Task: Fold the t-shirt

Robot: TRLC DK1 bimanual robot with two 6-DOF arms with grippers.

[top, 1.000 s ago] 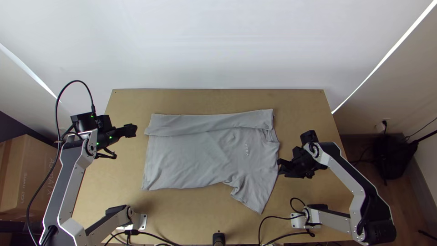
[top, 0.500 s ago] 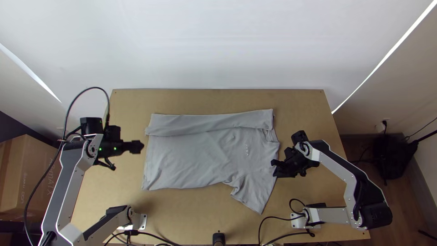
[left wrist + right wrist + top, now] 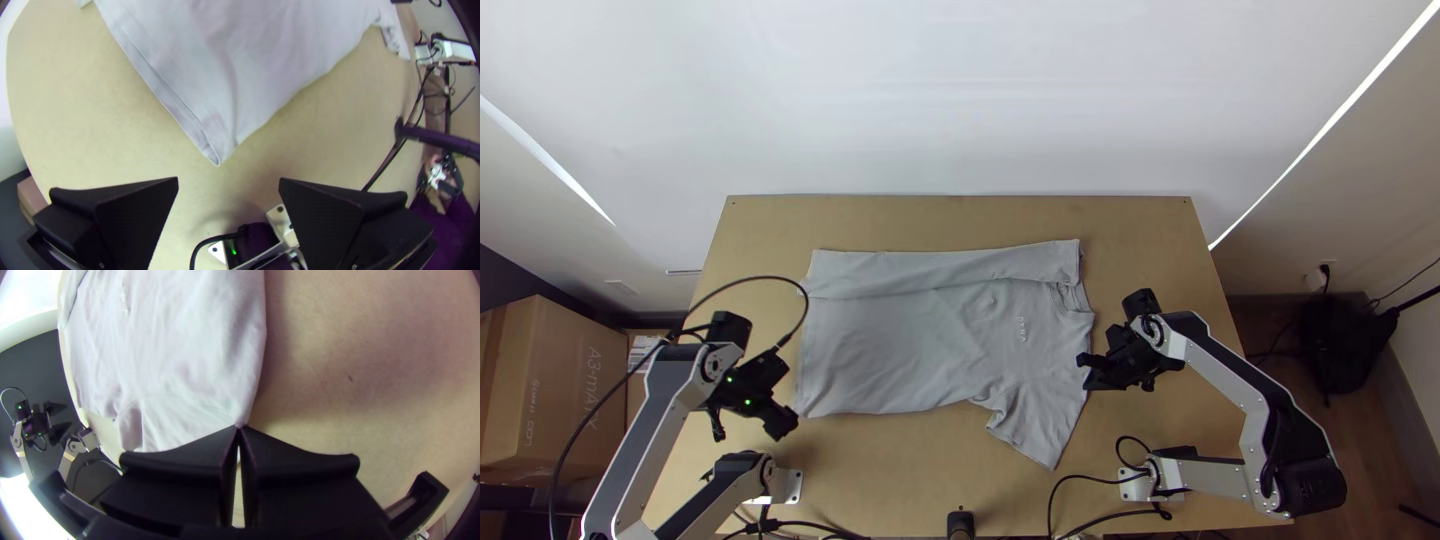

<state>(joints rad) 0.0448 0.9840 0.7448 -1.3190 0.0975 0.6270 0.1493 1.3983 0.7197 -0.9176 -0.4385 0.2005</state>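
The grey t-shirt (image 3: 910, 350) lies spread across the table, its far long side folded over in a strip and one short sleeve pointing toward the near edge. My left gripper (image 3: 783, 424) is by the shirt's lower left corner in the top view. In the left wrist view the left gripper (image 3: 228, 180) stands open, and the hem corner of the shirt (image 3: 220, 115) lies just beyond its fingers. At the shirt's right edge, near the shoulder, is my right gripper (image 3: 1086, 372). The right wrist view has the right gripper (image 3: 239, 428) shut on the edge of the shirt (image 3: 175, 380).
Bare table (image 3: 960, 220) lies beyond the folded strip and on both sides of the shirt. Black cables (image 3: 1070, 484) run along the near edge by the arm bases. A cardboard box (image 3: 555, 390) stands off the table at the left.
My left gripper has swung down the picture, from beside the shirt's left side to its lower left corner. The right gripper has shifted slightly left over the shirt's edge. The shirt lies as before.
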